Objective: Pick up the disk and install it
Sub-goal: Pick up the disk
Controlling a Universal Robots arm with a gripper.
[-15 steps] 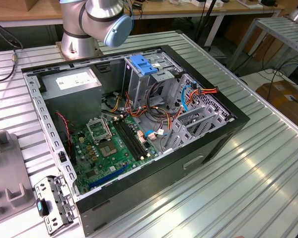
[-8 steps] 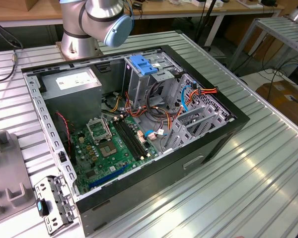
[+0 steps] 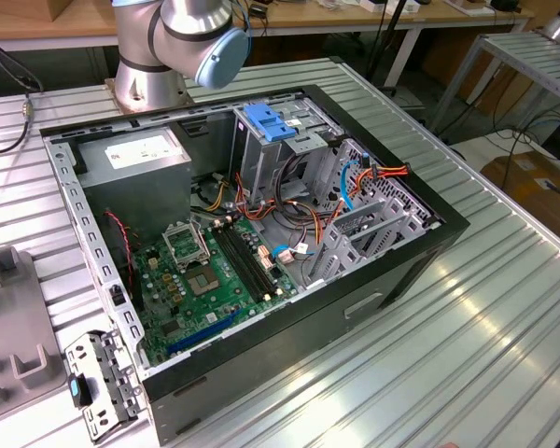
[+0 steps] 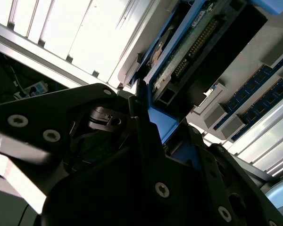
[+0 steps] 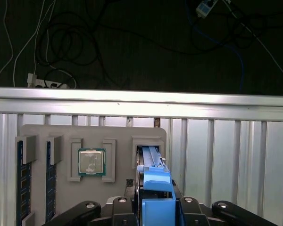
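Disk (image 5: 156,181) stands on edge in a slot of the grey tray (image 5: 118,141), directly below the gripper (image 5: 155,209), with its blue side rail uppermost and running up into the gripper. In the second wrist view the same disk is seen from its flank: green circuit board and connector row exposed, blue rail along the edge nearest the gripper. Gripper sits closely around the disk and contact looks likely. Whether it is clamped on the rail or merely set around it, I cannot tell from either wrist view. The disk's end farthest from the gripper appears to sit inside the tray slot, so I judge it not yet lifted clear. Just beside the gripper on the same tray lies a processor chip (image 5: 91,161) in its own recess. Farther out on that side stand memory sticks (image 5: 21,179) on edge. The tray rests on the ribbed metal counter (image 5: 226,155). The exterior view shows the open computer case (image 3: 289,345) on the counter with the motherboard (image 3: 215,271) exposed. A metal drive cage (image 3: 261,163) with a blue handle (image 3: 266,121) stands upright inside the case. How far the case lies from the gripper I cannot tell. Status, as a judgement: the pick-up is at the grasp stage at most. Lifting the disk out of the slot, carrying it to the case and installing it there all remain.
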